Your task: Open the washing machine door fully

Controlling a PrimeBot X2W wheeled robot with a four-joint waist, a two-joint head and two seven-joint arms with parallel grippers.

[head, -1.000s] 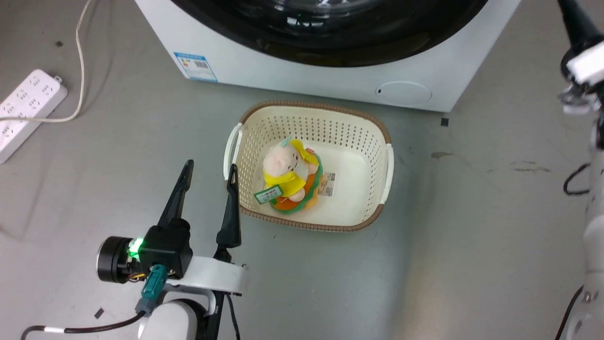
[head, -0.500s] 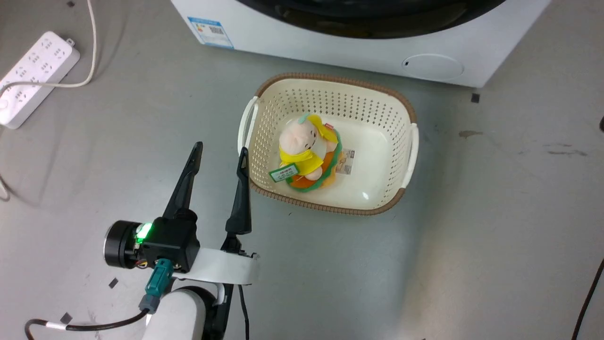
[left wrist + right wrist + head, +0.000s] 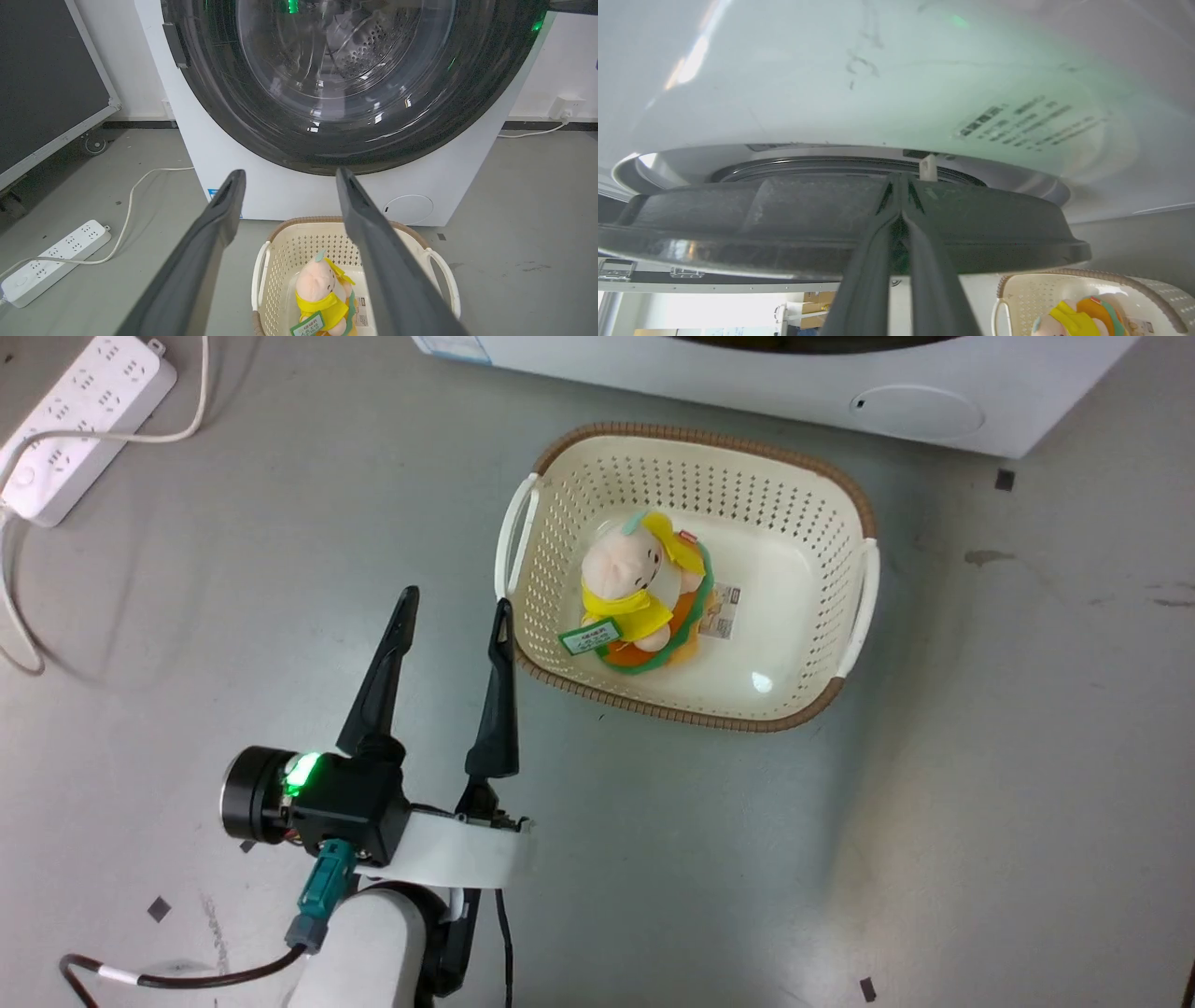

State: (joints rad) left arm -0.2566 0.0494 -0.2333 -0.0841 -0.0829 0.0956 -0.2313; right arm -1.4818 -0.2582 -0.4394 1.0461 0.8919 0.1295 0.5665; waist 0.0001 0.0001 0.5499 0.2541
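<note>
head: down on floor (image 3: 980, 756) | left wrist: facing washer (image 3: 224, 154) | right wrist: close to door (image 3: 738, 219) | shared: basket (image 3: 691, 430)

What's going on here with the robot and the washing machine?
The robot is working on the washing machine door. Its right gripper, fingers pressed together, has its tips at the door's dark rim. The door looks slightly ajar, with a white latch showing in the gap. The left gripper is open and empty, hovering over the floor beside a laundry basket holding a plush toy.

place: lab or test bay | bare grey floor (image 3: 934, 803) | loose power strip (image 3: 89, 425) | wheeled black panel (image 3: 42, 79)
</note>
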